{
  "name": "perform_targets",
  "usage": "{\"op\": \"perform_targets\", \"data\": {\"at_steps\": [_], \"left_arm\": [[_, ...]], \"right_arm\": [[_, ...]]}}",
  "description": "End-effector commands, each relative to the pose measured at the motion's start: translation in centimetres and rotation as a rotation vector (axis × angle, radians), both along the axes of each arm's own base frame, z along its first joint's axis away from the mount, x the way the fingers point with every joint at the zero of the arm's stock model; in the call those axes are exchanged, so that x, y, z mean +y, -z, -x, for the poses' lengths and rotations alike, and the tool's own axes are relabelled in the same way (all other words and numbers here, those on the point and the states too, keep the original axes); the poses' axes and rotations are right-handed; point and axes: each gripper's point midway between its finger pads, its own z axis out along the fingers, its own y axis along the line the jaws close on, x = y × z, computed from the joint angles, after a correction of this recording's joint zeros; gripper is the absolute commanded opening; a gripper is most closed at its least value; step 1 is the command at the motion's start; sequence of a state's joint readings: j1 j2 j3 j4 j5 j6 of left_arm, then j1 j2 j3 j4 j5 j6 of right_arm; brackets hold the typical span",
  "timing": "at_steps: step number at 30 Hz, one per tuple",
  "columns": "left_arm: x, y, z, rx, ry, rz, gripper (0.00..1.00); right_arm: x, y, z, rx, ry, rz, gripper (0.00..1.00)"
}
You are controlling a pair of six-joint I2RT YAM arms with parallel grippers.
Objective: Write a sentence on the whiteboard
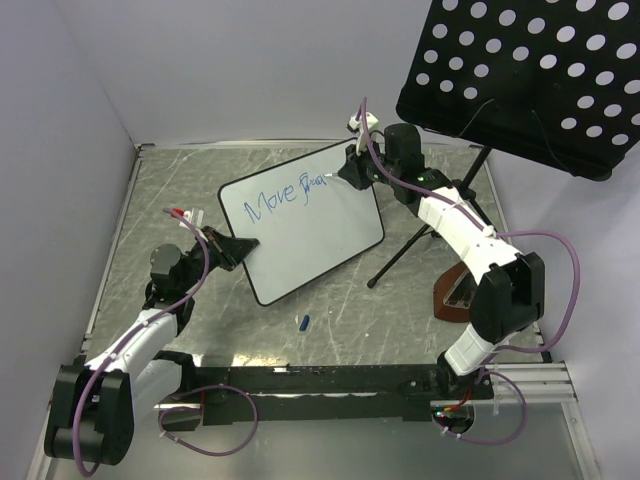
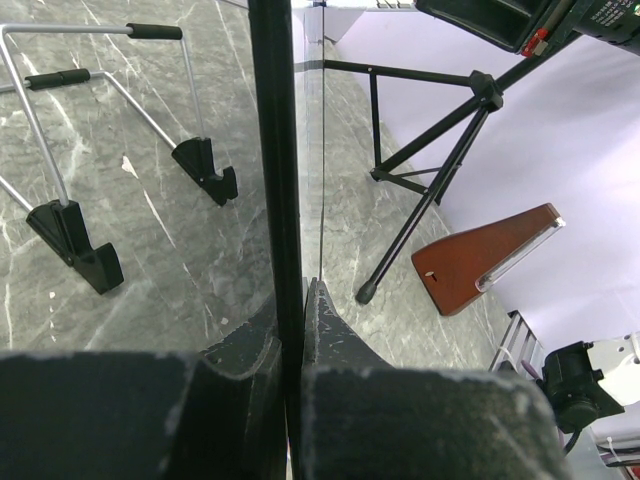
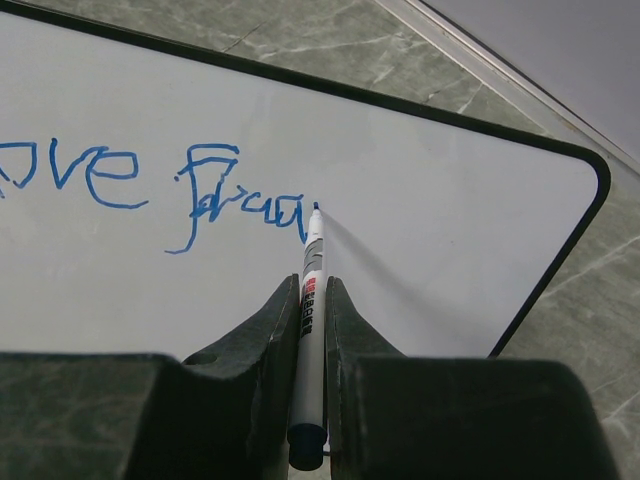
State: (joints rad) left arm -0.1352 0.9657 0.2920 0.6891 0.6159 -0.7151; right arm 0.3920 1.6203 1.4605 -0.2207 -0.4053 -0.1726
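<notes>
The whiteboard [image 1: 310, 240] is held tilted above the table, white with a thin black rim. The sentence [image 1: 285, 193] runs in blue along its upper part, starting "Move" with a second, rougher word after it [image 3: 240, 205]. My left gripper [image 1: 238, 247] is shut on the board's near-left edge; its wrist view shows the rim [image 2: 277, 150] edge-on between the fingers [image 2: 330, 330]. My right gripper [image 1: 352, 170] is shut on a white marker [image 3: 312, 300], whose blue tip [image 3: 316, 207] touches the board [image 3: 450, 230] at the end of the last letter.
A black perforated music-stand panel [image 1: 520, 70] hangs over the back right, and its tripod leg [image 1: 400, 255] comes down beside the board. A brown wooden metronome [image 1: 455, 295] stands at the right. A blue cap [image 1: 303, 322] lies near the front. A wire easel [image 2: 100, 150] sits beyond the board's edge.
</notes>
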Motion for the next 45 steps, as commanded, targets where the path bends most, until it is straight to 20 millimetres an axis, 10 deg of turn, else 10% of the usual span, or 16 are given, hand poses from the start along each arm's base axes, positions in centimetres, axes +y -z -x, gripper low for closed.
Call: {"op": "perform_targets", "data": {"at_steps": [1, 45], "left_arm": [[-0.3, -0.2, 0.2, -0.089, 0.042, -0.083, 0.01], [-0.4, -0.1, 0.3, -0.089, 0.043, -0.084, 0.01]], "right_arm": [[0.0, -1.6, -0.2, -0.036, -0.009, -0.019, 0.0], [-0.7, -1.5, -2.4, -0.041, 0.075, 0.0, 0.0]]}}
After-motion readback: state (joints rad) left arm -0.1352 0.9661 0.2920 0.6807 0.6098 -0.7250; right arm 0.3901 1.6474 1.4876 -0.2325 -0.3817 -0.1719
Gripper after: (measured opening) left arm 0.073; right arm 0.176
